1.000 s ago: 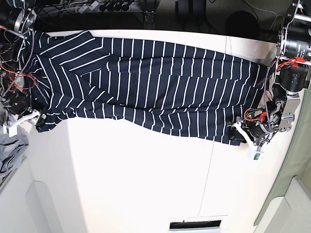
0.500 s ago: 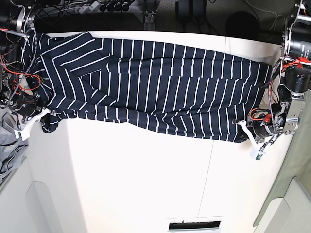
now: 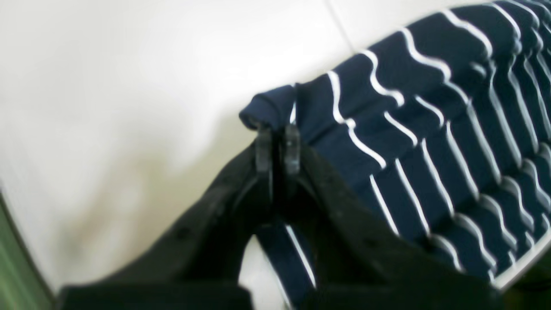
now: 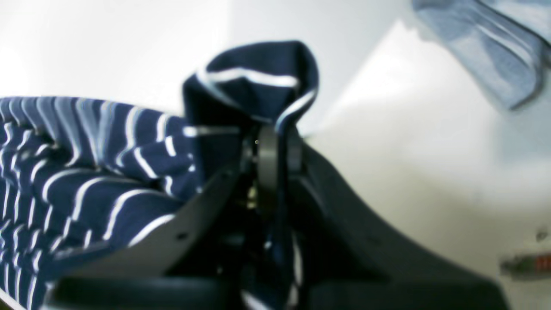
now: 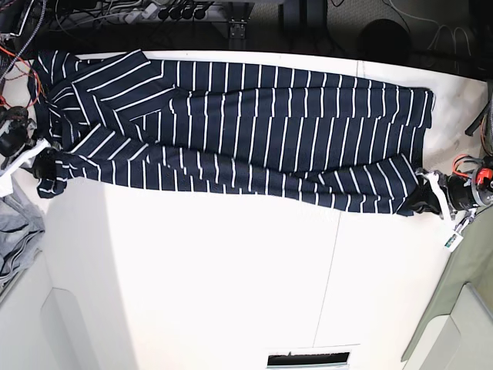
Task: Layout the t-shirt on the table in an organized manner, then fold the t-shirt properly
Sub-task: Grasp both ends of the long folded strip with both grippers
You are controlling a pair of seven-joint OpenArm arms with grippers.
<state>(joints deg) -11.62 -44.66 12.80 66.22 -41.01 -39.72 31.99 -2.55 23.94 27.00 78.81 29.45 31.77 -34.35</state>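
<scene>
Navy white-striped t-shirt [image 5: 239, 131], rumpled, stretched lengthwise across table [image 5: 231, 285].

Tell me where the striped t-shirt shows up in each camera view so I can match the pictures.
Base: the t-shirt stretches across the far part of the table, pinched at both ends.
Left wrist: it fills the right side, one corner shut in the left end effector.
Right wrist: it fills the left side, a bunched corner shut in the right end effector.
Shared landmark: the shirt's white stripes against the white table.
</scene>
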